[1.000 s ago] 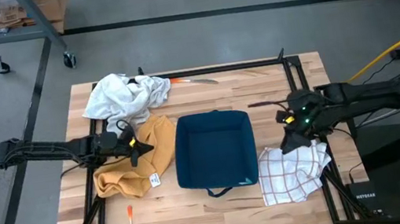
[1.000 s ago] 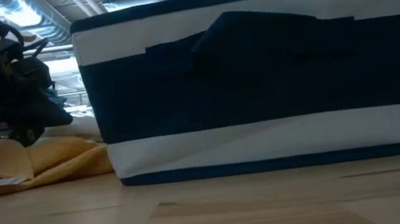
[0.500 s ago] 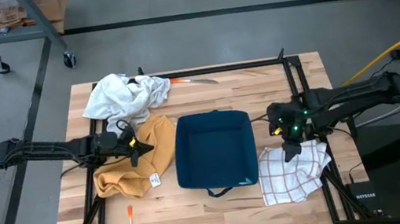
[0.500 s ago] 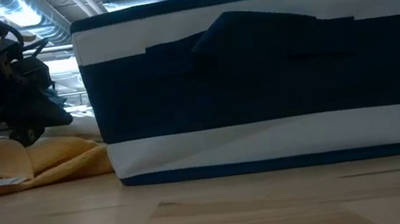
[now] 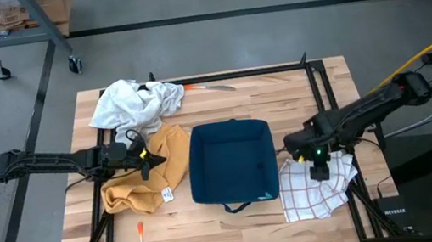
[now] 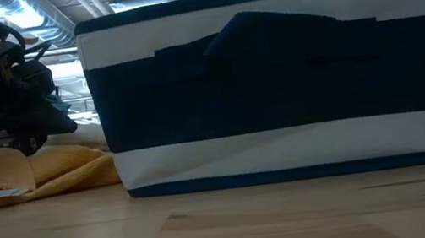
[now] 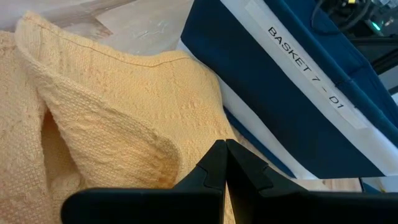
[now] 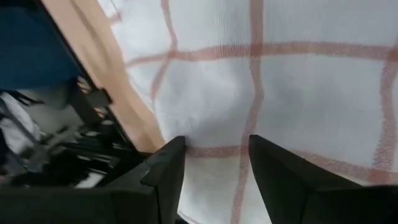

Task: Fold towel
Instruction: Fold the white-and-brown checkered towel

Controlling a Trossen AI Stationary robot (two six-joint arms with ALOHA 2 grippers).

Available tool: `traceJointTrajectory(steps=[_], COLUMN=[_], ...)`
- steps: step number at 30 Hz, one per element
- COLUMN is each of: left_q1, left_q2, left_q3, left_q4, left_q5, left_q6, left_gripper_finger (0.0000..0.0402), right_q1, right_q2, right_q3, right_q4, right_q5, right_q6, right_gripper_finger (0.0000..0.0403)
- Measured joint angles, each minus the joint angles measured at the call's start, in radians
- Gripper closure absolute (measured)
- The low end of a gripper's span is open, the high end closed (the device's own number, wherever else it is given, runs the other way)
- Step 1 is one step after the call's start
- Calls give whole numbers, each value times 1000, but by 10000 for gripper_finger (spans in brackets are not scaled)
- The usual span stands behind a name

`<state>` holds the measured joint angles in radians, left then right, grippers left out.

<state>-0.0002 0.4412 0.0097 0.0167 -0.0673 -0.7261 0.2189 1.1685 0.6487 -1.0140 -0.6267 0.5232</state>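
Right hand (image 5: 317, 160) over the checked towel (image 5: 316, 187)

Fingers spread, holding nothing, poised to pinch an edge; left hand (image 5: 146, 159) rests shut above the yellow towel (image 5: 141, 184).

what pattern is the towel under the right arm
White with a red grid check; the towel shows best in the right wrist view.

Workshop (concrete floor (image 5: 272, 35), wheeled racks (image 5: 33, 45)).

1. The table (image 5: 281, 94) is pale wood in butcher-block strips, smooth and matt.
2. The yellow towel (image 7: 124, 112) is coarse woven cloth.
3. The checked towel (image 8: 298, 87) is fine white weave with red lines.
4. The basket (image 5: 232, 161) is matt navy fabric.
5. The white cloth (image 5: 132, 103) looks soft and crumpled.
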Motion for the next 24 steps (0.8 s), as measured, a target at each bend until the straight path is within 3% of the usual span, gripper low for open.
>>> traceJointTrajectory(steps=[8,12,15,20,24], left_q1=[0,0,0,0,0], left_q2=[0,0,0,0,0], left_q3=[0,0,0,0,0], left_q4=[0,0,0,0,0], left_q5=[0,0,0,0,0], left_q6=[0,0,0,0,0], left_gripper_finger=[402,402,402,402,402], right_q1=[78,76,76,76,76], right_q2=[90,121,132,132,132], right_q3=[0,0,0,0,0], right_q4=[10,55,108,159,158], right_q5=[102,86,68,61,61], right_q6=[1,3,3,2,21], right_gripper_finger=[221,233,271,378,382])
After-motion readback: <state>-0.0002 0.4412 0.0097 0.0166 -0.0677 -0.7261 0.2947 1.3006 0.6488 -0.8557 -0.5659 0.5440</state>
